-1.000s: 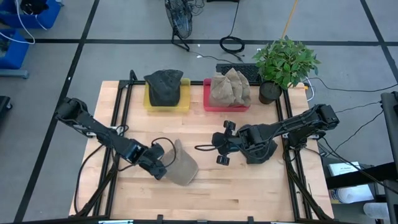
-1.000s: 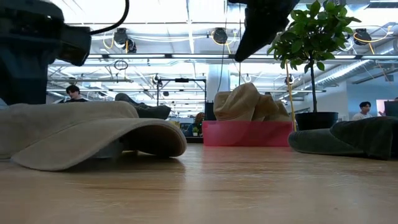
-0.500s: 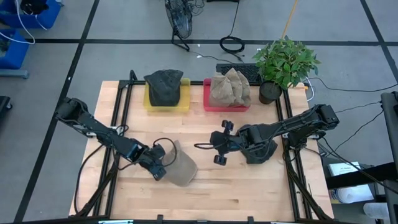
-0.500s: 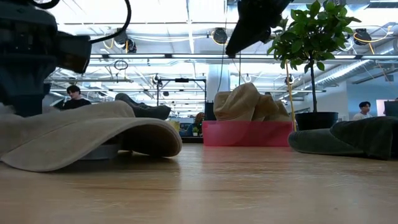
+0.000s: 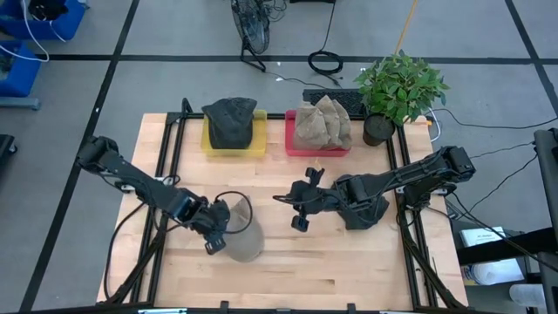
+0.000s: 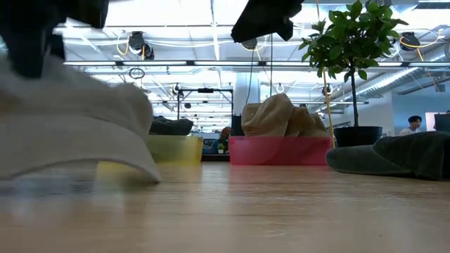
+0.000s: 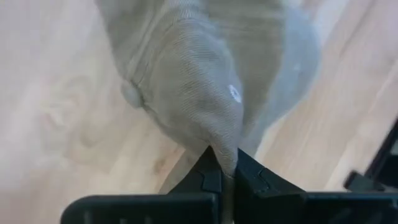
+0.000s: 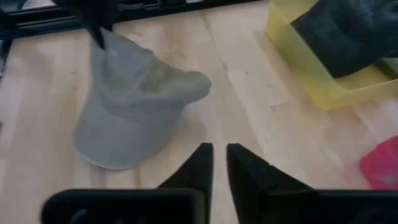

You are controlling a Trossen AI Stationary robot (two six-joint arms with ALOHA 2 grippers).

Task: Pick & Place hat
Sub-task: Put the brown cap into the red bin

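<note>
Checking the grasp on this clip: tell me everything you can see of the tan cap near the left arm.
The tan cap is a soft corduroy-looking baseball cap with a curved brim and a small button on its crown. It sits on the near left part of the wooden table, in front of the yellow bin. The left tool is shut on a pinched fold of its fabric, and in the low view the cap looks partly raised and tilted. Nothing else touches it; the right tool hangs apart.

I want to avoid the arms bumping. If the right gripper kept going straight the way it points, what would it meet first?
Probably the tan hat held by the left gripper. The right gripper points across bare table at it; depth is unclear.
</note>
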